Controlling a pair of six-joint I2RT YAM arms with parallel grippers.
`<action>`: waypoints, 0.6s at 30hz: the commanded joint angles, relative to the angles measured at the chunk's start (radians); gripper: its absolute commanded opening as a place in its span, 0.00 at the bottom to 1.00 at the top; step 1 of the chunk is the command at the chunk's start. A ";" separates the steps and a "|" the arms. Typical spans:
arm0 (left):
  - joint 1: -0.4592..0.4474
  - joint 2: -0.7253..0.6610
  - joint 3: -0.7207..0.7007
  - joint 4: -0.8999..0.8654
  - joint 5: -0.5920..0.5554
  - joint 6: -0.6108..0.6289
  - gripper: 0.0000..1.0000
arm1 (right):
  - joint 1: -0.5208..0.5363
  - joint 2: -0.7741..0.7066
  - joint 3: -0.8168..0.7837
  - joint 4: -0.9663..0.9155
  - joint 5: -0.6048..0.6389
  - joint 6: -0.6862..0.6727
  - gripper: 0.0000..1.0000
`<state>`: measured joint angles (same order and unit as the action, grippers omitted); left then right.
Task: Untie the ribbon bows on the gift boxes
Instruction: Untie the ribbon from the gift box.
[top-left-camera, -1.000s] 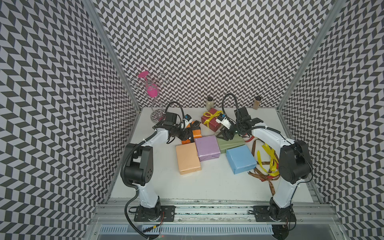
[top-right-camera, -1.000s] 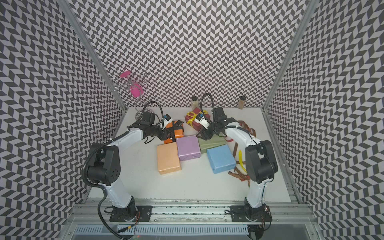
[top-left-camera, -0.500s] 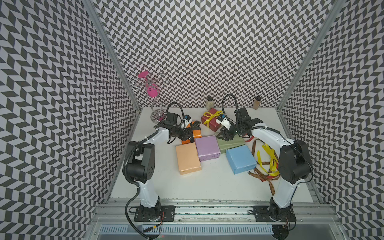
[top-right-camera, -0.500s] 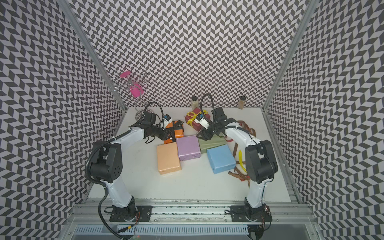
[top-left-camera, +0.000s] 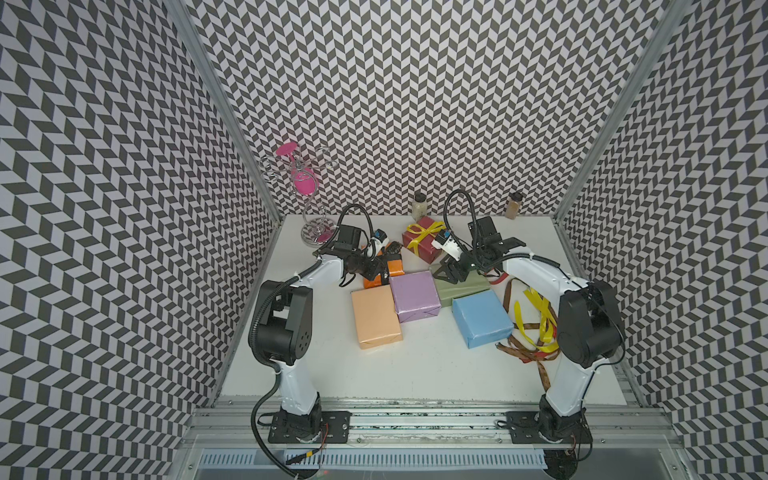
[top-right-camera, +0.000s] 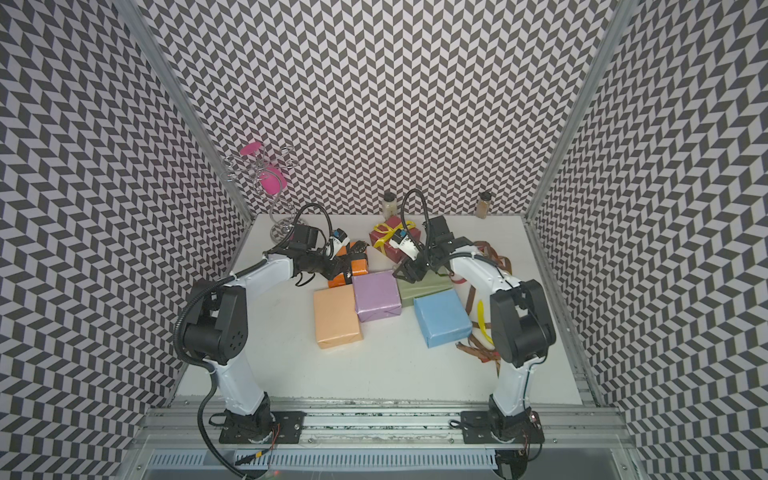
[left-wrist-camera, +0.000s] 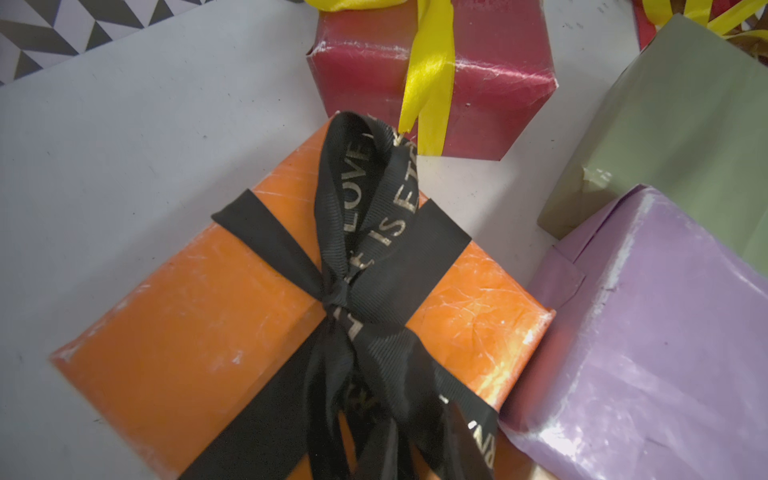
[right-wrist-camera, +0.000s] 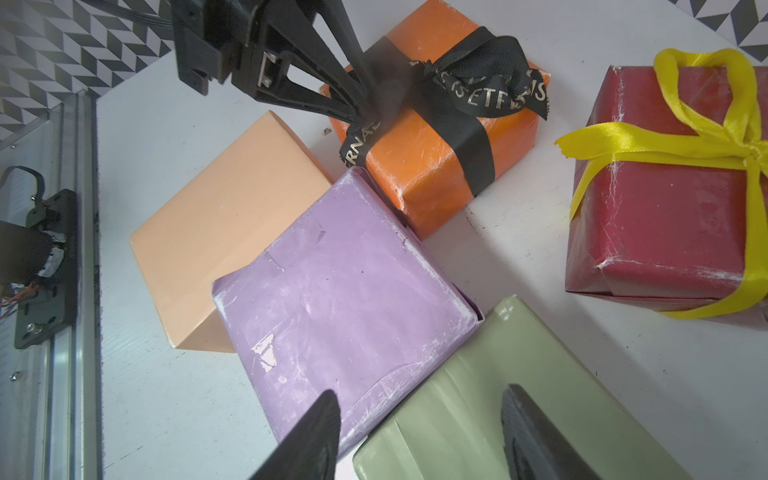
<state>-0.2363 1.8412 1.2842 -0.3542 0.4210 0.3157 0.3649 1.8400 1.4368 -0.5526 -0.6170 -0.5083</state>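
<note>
The orange gift box (right-wrist-camera: 436, 158) carries a black lettered ribbon bow (left-wrist-camera: 374, 232), still knotted. My left gripper (right-wrist-camera: 365, 112) is closing on one tail of that bow, near the box's edge by the lilac box (top-left-camera: 415, 295); in both top views it (top-left-camera: 376, 272) sits over the orange box (top-right-camera: 353, 266). My right gripper (right-wrist-camera: 419, 399) is open, hovering over the seam between the lilac box (right-wrist-camera: 345, 299) and the sage green box (right-wrist-camera: 519, 415). The dark red box (top-left-camera: 422, 245) keeps its yellow bow (right-wrist-camera: 706, 137). The peach box (top-left-camera: 376, 318) and light blue box (top-left-camera: 482, 318) are bare.
Loose yellow, brown and red ribbons (top-left-camera: 532, 328) lie by the right arm's base. Two spice jars (top-left-camera: 419, 204) (top-left-camera: 513, 205) stand at the back wall. A wire stand with pink pieces (top-left-camera: 303, 183) occupies the back left corner. Patterned walls close three sides.
My left gripper has partly closed on the black ribbon's tail; its arm shifted only slightly. The right arm and the boxes have stayed put.
</note>
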 joint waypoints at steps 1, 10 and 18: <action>-0.008 0.025 0.022 -0.011 -0.024 -0.014 0.17 | 0.011 -0.004 -0.006 0.029 -0.012 -0.006 0.62; -0.008 0.014 0.068 -0.044 0.008 -0.006 0.02 | 0.023 0.001 -0.010 0.028 -0.008 -0.010 0.62; -0.006 -0.028 0.104 -0.133 0.101 0.046 0.04 | 0.044 0.016 0.009 0.027 -0.002 -0.012 0.62</action>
<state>-0.2363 1.8618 1.3479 -0.4263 0.4557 0.3275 0.3901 1.8404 1.4368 -0.5526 -0.6163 -0.5087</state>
